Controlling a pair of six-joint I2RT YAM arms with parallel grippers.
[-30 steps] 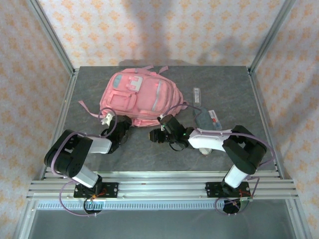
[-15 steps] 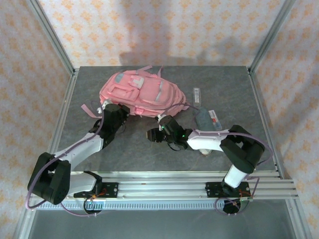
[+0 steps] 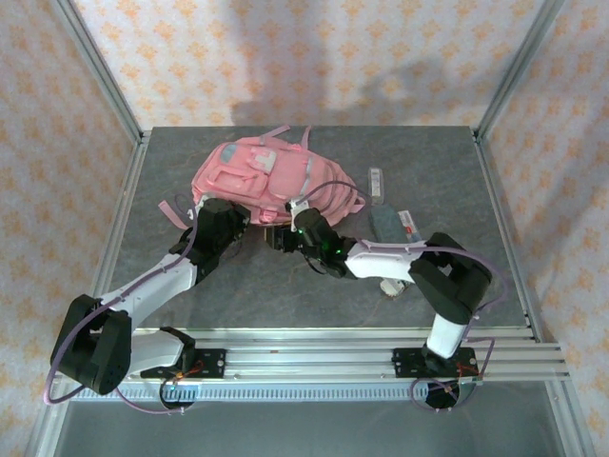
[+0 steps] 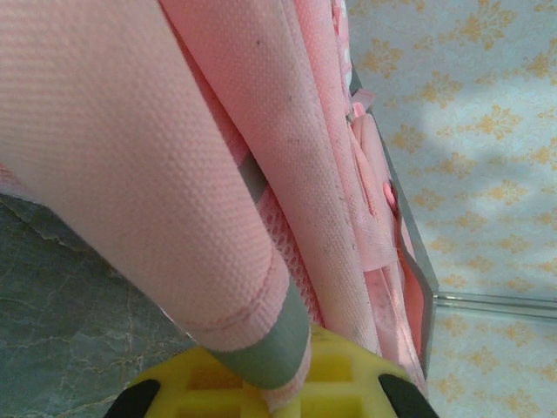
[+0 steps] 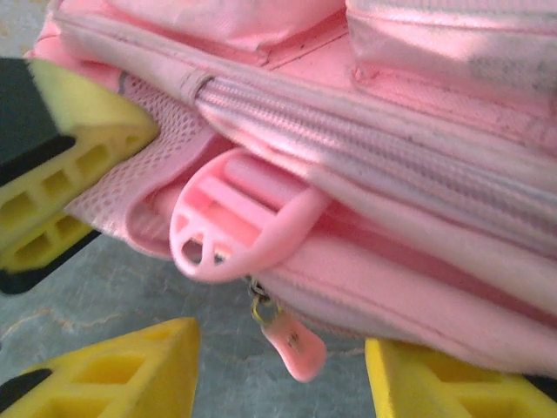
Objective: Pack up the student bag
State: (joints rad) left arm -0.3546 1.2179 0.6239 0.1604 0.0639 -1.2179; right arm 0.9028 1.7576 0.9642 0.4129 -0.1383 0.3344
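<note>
Since a second ago, the left arm has been stretched out from its folded pose, and the right claw (image 3: pixel 279 235) has been brought up to the near edge of the student bag (image 3: pixel 271 176), which has been raised along that edge. The bag is found at the back centre of the desk (image 3: pixel 285 295). The left claw (image 3: pixel 240 219) is clenched on a grey-edged pink fold at the bag's near left side. The right claw is held released, its yellow fingers (image 5: pixel 122 370) spread either side of a pink zip pull (image 5: pixel 291 348) hanging beneath a pink buckle (image 5: pixel 235 222)
</note>
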